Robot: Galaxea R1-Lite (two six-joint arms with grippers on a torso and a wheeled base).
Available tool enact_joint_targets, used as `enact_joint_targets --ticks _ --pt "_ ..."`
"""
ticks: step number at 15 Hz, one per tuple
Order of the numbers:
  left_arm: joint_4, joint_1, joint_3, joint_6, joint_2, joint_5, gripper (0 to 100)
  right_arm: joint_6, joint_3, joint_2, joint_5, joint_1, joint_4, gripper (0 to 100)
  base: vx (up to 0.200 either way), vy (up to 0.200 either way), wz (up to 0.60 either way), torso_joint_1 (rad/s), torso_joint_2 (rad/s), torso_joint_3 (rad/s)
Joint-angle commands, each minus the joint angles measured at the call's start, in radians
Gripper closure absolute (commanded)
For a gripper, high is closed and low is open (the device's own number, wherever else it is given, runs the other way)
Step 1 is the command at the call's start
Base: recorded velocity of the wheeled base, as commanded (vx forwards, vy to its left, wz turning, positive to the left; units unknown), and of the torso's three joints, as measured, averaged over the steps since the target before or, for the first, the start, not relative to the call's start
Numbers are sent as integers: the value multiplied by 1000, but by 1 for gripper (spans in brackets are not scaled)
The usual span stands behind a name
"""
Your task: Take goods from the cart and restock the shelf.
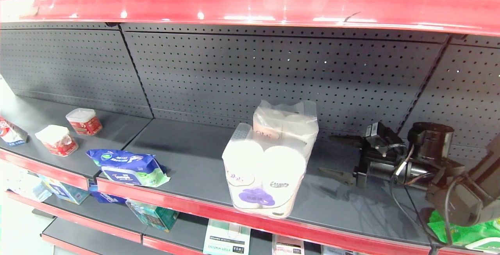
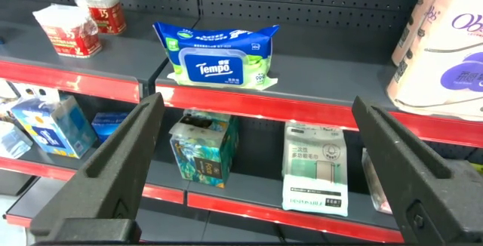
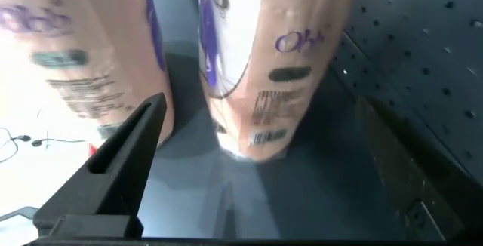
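Rolls (image 1: 269,161) on shelf (image 1: 187,157); our right gripper (image 1: 338,156) just beside rolls, fingers open, empty. Left gripper (image 2: 256,103) fingers open too. We judge placing done; next: back to cart.

Shelf lip (image 1: 203,208) glossy red, back panel (image 1: 273,75) dark grey with a regular grid of holes; front toilet-paper pack (image 1: 263,173) white with purple print, rear toilet-paper pack (image 1: 287,124) peach-tinted; wet wipes pack (image 1: 127,167) blue, green and white; two tubs (image 1: 84,121) red with white tops; right gripper (image 1: 330,155) black.
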Motion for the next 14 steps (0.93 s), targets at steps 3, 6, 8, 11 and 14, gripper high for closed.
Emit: enact_joint_targets --ticks 3,6,8,11,14 --pt "1 0 0 0 0 0 0 11 55 -152 -2 -67 98 0 0 0 0 0 0 0" --pt "0 0 0 0 0 0 0 17 63 -241 -22 -118 195 0 0 0 0 0 0 0" --pt "1 0 0 0 0 0 0 18 103 -307 -55 -151 242 0 0 0 0 0 0 0" --pt "0 0 0 0 0 0 0 70 196 -454 -164 -176 310 0 0 0 0 0 0 0" --pt "0 0 0 0 0 0 0 159 284 -673 -457 -165 414 0 0 0 0 0 0 0"
